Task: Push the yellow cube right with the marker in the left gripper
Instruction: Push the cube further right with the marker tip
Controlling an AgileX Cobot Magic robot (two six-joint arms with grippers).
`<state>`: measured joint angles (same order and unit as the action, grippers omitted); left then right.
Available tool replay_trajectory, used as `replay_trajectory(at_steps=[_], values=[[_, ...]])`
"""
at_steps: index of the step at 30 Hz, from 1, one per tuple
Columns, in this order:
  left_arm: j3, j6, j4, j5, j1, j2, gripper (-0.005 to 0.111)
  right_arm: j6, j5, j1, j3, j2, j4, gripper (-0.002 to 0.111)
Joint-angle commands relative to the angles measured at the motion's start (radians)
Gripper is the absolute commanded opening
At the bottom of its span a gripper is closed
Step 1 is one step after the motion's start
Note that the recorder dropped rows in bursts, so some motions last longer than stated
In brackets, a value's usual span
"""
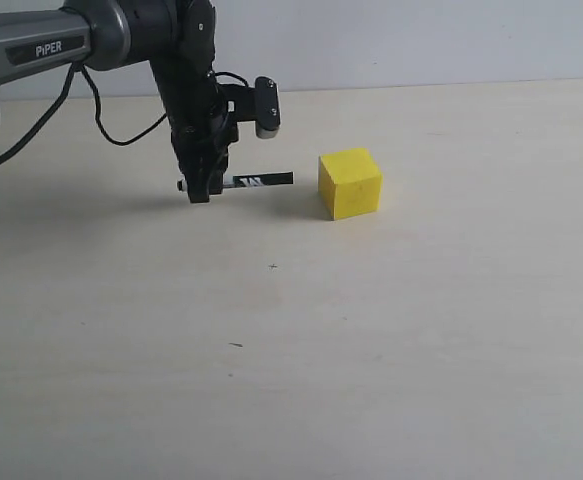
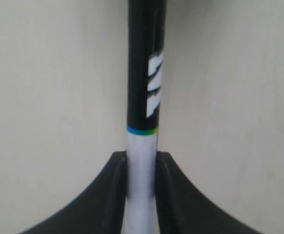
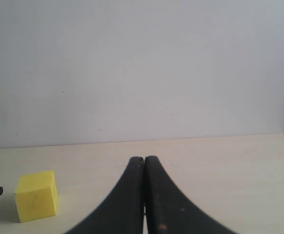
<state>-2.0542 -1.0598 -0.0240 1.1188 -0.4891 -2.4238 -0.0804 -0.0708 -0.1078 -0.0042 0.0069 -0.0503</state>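
The yellow cube (image 1: pixel 350 183) rests on the pale table, right of centre in the exterior view, and shows again in the right wrist view (image 3: pixel 36 195). My left gripper (image 1: pixel 202 190) points down just above the table, shut on the marker (image 1: pixel 256 181), which lies level with its black end toward the cube; a small gap separates its tip from the cube's left face. In the left wrist view the jaws clamp the marker's white barrel (image 2: pixel 141 161), the black half with its label reaching ahead. My right gripper (image 3: pixel 144 160) is shut, holding nothing, away from the cube.
The pale wooden table (image 1: pixel 301 340) stretches around the cube. A light grey wall (image 3: pixel 142 68) rises behind the table's far edge. The left arm's black cables (image 1: pixel 101 115) hang behind the gripper.
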Motion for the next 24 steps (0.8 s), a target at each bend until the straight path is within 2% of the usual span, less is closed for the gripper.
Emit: replay_trajectory(at_steps=[1, 9, 13, 16, 24], values=[[-0.007, 0.017, 0.005, -0.060, -0.022, 0.006, 0.000, 0.001, 0.005, -0.008, 0.004, -0.007, -0.001, 0.000], [-0.007, 0.019, 0.011, -0.175, -0.077, 0.006, 0.000, 0.001, 0.005, -0.008, 0.004, -0.007, -0.001, 0.000], [-0.007, 0.029, 0.009, -0.173, -0.070, 0.006, 0.000, 0.001, 0.005, -0.008, 0.004, -0.007, -0.001, 0.000], [-0.007, 0.051, 0.009, -0.145, -0.050, 0.006, 0.000, 0.001, 0.005, -0.008, 0.004, -0.007, -0.001, 0.000], [-0.043, 0.003, 0.024, 0.035, -0.018, 0.004, 0.000, 0.001, 0.005, -0.008, 0.004, -0.007, -0.001, 0.000]])
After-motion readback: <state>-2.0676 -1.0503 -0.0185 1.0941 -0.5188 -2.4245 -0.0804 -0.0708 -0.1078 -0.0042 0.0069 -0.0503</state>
